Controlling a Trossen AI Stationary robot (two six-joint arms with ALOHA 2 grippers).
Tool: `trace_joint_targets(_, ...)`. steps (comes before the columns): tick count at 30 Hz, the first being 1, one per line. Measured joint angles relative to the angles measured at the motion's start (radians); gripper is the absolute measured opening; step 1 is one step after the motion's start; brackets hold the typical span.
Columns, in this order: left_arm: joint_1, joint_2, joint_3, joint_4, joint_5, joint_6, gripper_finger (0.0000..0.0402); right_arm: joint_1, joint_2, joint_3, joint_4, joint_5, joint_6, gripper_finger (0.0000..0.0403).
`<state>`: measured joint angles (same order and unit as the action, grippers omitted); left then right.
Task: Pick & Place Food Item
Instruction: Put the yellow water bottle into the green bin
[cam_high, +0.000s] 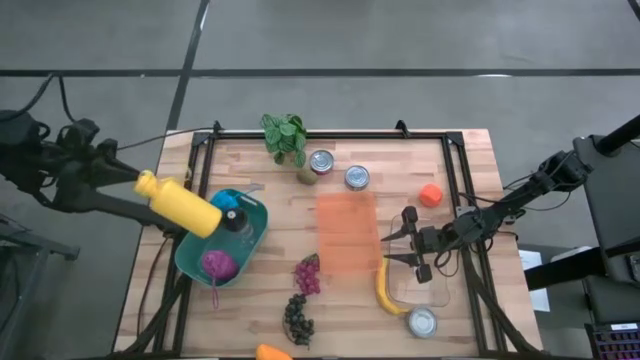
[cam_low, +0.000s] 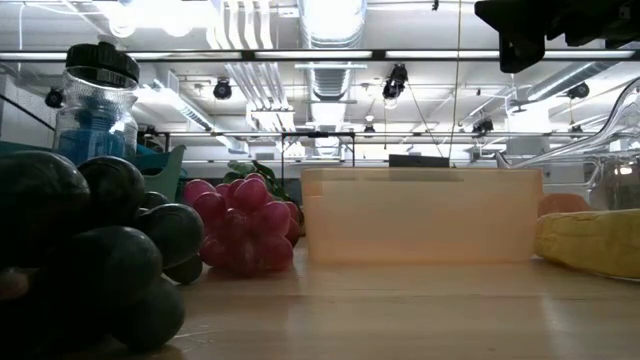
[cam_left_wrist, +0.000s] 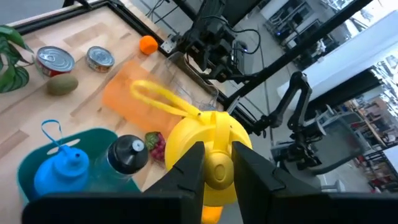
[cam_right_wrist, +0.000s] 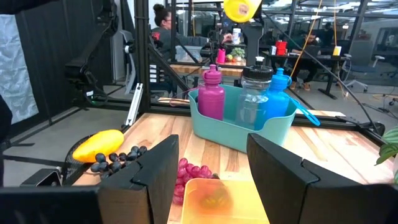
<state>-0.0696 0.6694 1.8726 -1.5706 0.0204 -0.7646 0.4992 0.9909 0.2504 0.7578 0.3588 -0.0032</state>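
The left claw (cam_high: 150, 186) is up over the left edge of the bench (cam_high: 470, 160), fingers clamped on a yellow bottle (cam_high: 180, 204) that hangs above the teal tub (cam_high: 255, 235). That bottle is no food item, so I'd judge the food job itself not yet begun.

Across the way, the right claw (cam_high: 412, 246) is partly open, hovering beside the right edge of the orange tray (cam_high: 346, 234) and holding nothing. Just below it in the high view lies the banana (cam_high: 386, 290), flat on the bench, partly against a clear container (cam_high: 432, 283). That's my guess for the food to be picked; nothing grips it.

The banana's long axis runs roughly front to back along the bench, with a gentle curve: one tip points up toward the right claw, the other hooks round toward the jar lid (cam_high: 422, 322) near the front. Red grapes (cam_high: 308, 274) and dark grapes (cam_high: 297, 318) sit just left of the tray's front edge, also untouched.

What's left, as I read it: the whole pick, carry and set-down.
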Motion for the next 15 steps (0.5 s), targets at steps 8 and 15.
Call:
trace_joint_targets(8,0.000,-0.082,-0.068,-0.001,0.015,0.069,0.0067,0.000,0.000,0.000,0.000,0.000,0.000,0.0189)
trace_joint_targets(15,0.000,-0.069,-0.114,-0.001,0.034,0.157,0.0067,0.000,0.000,0.000,0.000,0.000,0.000,0.0189)
